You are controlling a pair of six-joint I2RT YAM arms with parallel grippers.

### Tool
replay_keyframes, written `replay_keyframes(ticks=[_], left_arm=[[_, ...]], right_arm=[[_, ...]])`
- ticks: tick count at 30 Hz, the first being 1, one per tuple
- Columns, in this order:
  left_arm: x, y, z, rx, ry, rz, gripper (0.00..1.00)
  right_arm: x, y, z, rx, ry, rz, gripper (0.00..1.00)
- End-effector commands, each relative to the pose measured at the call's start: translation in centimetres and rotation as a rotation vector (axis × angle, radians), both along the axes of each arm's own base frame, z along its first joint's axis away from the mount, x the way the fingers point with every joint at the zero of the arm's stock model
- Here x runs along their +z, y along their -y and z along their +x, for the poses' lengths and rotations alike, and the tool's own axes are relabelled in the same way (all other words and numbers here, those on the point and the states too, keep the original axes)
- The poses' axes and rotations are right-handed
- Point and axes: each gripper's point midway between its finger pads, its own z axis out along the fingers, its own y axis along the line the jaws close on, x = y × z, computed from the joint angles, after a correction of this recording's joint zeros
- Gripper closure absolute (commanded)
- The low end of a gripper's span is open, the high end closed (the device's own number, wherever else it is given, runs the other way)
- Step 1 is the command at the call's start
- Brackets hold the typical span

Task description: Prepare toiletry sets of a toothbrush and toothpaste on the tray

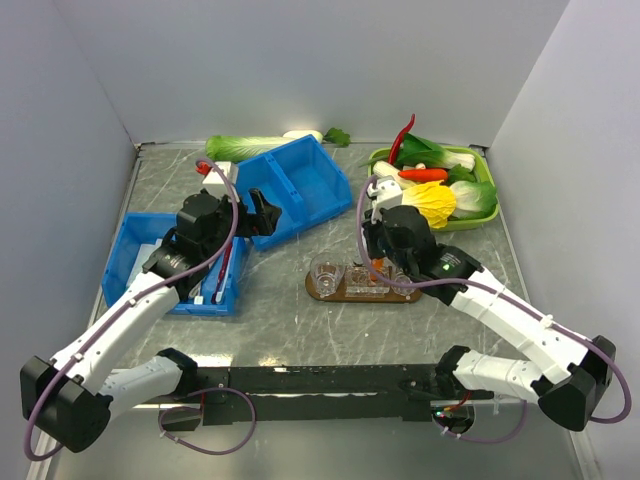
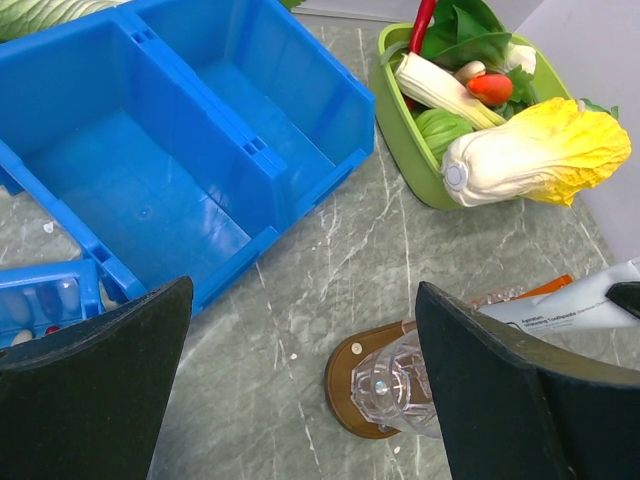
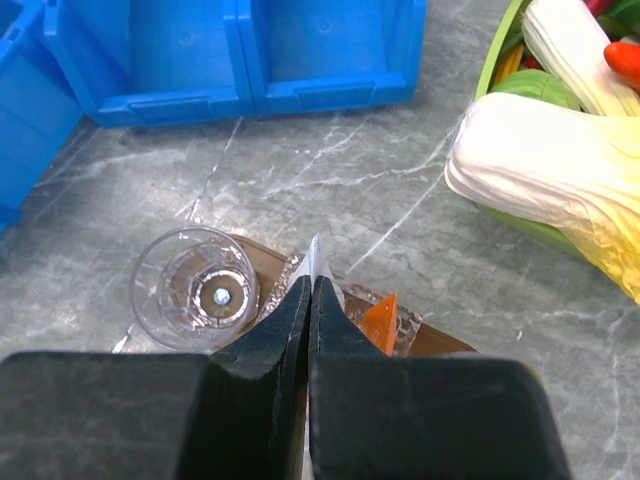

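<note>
Over brown wooden tray (image 1: 318, 290), mid-table: pinching flat white toothpaste tube (image 3: 318, 252) w/ R gripper (image 3: 310, 288), jaws closed tight on it, tube's orange end showing at middle clear cup (image 3: 400, 322). Standing upright on tray's L end: another clear cup (image 3: 195, 290). Hovering w/ L gripper (image 2: 303, 300) betw. blue bin (image 2: 150, 180) & tray, jaws spread wide. Lying in near-L bin (image 1: 125, 262): slim red & white brushes (image 1: 224, 268).

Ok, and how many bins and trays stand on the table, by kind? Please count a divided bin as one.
Blue bins: 2
Green vegetable tray: 1
Brown wooden tray: 1
Total: 4
</note>
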Motion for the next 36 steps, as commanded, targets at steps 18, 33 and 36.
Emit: replay_keyframes(ticks=[18, 33, 36], left_arm=[[1.1, 0.7, 0.3, -0.025, 0.013, -0.025, 0.04], [1.0, 0.6, 0.4, -0.018, 0.014, -0.016, 0.04], [1.0, 0.6, 0.4, -0.019, 0.013, -0.018, 0.04]], right_arm=[[-1.8, -0.8, 1.3, -0.031, 0.025, 0.018, 1.0], [-3.7, -0.9, 1.7, -0.043, 0.028, 0.017, 1.0], [-4.2, -0.8, 1.7, -0.046, 0.025, 0.017, 1.0]])
